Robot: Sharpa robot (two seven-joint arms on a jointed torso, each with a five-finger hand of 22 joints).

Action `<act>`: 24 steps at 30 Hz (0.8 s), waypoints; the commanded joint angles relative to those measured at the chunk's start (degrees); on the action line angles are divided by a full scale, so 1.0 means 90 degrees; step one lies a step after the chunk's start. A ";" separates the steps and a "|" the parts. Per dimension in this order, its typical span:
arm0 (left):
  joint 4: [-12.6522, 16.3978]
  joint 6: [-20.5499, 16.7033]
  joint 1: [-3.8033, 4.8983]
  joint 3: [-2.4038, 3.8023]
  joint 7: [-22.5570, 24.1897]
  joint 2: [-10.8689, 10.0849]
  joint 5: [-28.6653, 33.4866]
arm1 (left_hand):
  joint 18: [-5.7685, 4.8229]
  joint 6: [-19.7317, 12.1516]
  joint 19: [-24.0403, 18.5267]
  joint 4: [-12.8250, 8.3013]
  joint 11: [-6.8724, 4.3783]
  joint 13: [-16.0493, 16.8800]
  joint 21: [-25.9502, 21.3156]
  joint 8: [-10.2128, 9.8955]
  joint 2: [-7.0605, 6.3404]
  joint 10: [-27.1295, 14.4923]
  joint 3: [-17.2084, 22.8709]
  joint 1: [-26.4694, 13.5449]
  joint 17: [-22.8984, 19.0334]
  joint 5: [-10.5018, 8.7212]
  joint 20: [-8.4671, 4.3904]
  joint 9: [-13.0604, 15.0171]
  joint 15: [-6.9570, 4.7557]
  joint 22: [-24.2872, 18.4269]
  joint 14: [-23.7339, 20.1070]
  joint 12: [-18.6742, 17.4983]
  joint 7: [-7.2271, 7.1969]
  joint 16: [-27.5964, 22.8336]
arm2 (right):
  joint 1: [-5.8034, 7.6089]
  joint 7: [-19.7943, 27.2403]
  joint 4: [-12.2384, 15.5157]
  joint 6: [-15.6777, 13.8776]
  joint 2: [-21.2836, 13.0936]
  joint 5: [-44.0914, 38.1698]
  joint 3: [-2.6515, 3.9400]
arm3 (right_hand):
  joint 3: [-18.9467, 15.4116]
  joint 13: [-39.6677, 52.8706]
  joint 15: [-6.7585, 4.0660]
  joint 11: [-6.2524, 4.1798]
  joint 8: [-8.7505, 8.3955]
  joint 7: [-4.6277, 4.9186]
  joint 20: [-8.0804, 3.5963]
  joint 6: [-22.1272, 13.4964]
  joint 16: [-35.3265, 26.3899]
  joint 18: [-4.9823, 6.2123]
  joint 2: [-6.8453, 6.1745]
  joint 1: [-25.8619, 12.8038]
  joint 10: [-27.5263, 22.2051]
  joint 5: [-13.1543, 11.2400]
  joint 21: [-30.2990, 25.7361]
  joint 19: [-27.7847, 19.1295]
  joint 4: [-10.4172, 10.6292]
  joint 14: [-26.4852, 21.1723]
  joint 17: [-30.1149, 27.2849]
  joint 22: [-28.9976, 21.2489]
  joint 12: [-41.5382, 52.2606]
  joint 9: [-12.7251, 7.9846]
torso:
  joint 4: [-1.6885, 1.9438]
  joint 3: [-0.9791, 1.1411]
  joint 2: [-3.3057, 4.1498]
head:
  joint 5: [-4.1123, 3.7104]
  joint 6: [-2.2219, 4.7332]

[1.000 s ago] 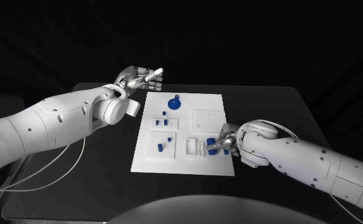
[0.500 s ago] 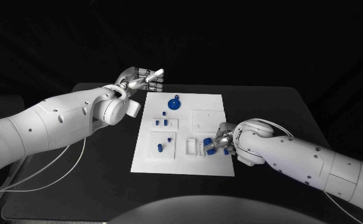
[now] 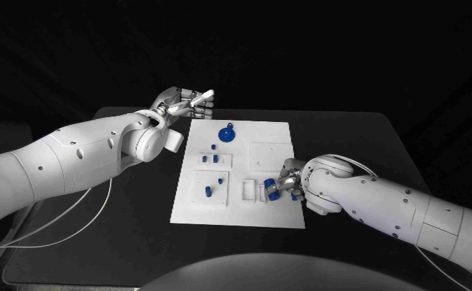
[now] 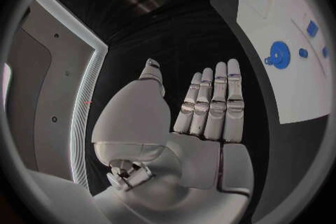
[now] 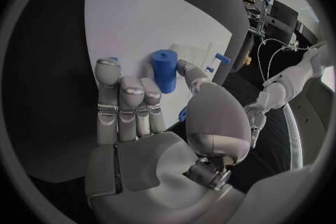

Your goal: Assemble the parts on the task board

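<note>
blue cylinder [image 5: 165, 70] pinched in r hand [image 5: 150, 123], over board [image 5: 140, 17]

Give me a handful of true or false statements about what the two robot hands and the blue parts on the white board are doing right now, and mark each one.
1. The right robot hand holds a blue cylinder between thumb and fingers. True.
2. The left robot hand grips a blue part. False: its fingers are straight and it holds nothing, as the left wrist view shows.
3. The left robot hand is over the middle of the task board. False: it is beyond the board's far left corner.
4. A round blue part lies near the board's far edge. True.
5. The right robot hand works at the board's near right area. True.
</note>
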 commanded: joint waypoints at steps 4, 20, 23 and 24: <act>0.0000 0.0137 0.0001 0.0003 -0.0018 0.0016 -0.0004 | -0.0030 -0.0060 -0.0023 -0.0022 -0.0007 0.0001 -0.0014 -0.0012 0.0050 -0.0034 0.0001 0.0018 -0.0005 -0.0014 -0.0001 0.0003 -0.0007 -0.0008 -0.0045 -0.0020 -0.0002 0.0001 | -0.0047 -0.0100 -0.0045 -0.0239 0.0031 0.0216 -0.0079 | 0.0612 0.0155 -0.0028 -0.0028 -0.0011 0.0019 -0.0008 0.0025 0.0013 0.0010 0.0228 0.0102 0.0003 0.0023 0.0007 0.0315 -0.0719 0.0028 -0.0001 0.0026 -0.0025 -0.2283 | -0.0003 -0.0006 -0.0001 | 0.0008 -0.0009; -0.0006 0.0155 0.0002 0.0000 -0.0044 0.0002 -0.0033 | -0.0026 -0.0048 -0.0018 -0.0079 -0.0009 0.0001 -0.0012 -0.0010 0.0078 -0.0030 0.0015 -0.0001 -0.0004 -0.0014 0.0000 0.0004 -0.0008 -0.0006 -0.0038 -0.0020 -0.0006 0.0001 | 0.0296 -0.0155 0.0495 -0.0627 -0.0273 0.0699 -0.0077 | 0.0552 0.0052 -0.0045 -0.0055 -0.0010 -0.0013 -0.0026 0.0114 0.0026 -0.0006 0.0237 0.0132 0.0051 0.0013 0.0066 0.0322 -0.0739 0.0028 -0.0011 0.0069 -0.0129 -0.2313 | -0.0003 -0.0007 0.0002 | 0.0047 0.0028; -0.0009 0.0163 0.0002 0.0000 -0.0046 0.0004 -0.0037 | -0.0026 -0.0048 -0.0018 -0.0079 -0.0009 0.0001 -0.0012 -0.0010 0.0078 -0.0030 0.0015 -0.0001 -0.0004 -0.0014 0.0000 0.0004 -0.0008 -0.0006 -0.0038 -0.0020 -0.0006 0.0001 | 0.0365 -0.0164 0.0609 -0.0655 -0.0322 0.0765 -0.0074 | 0.0552 0.0052 -0.0045 -0.0055 -0.0010 -0.0013 -0.0026 0.0114 0.0026 -0.0006 0.0237 0.0132 0.0051 0.0013 0.0066 0.0322 -0.0739 0.0028 -0.0011 0.0069 -0.0129 -0.2313 | 0.0001 0.0000 0.0007 | 0.0045 0.0034; -0.0010 0.0165 0.0002 0.0000 -0.0047 0.0004 -0.0039 | -0.0026 -0.0048 -0.0018 -0.0079 -0.0009 0.0001 -0.0012 -0.0010 0.0078 -0.0030 0.0015 -0.0001 -0.0004 -0.0014 0.0000 0.0004 -0.0008 -0.0006 -0.0038 -0.0020 -0.0006 0.0001 | 0.0381 -0.0168 0.0633 -0.0649 -0.0327 0.0794 -0.0074 | 0.0551 0.0049 -0.0047 -0.0055 -0.0012 -0.0012 -0.0028 0.0121 0.0034 -0.0008 0.0235 0.0142 0.0052 0.0020 0.0071 0.0321 -0.0749 0.0029 -0.0006 0.0073 -0.0128 -0.2320 | 0.0001 0.0000 0.0008 | 0.0043 0.0036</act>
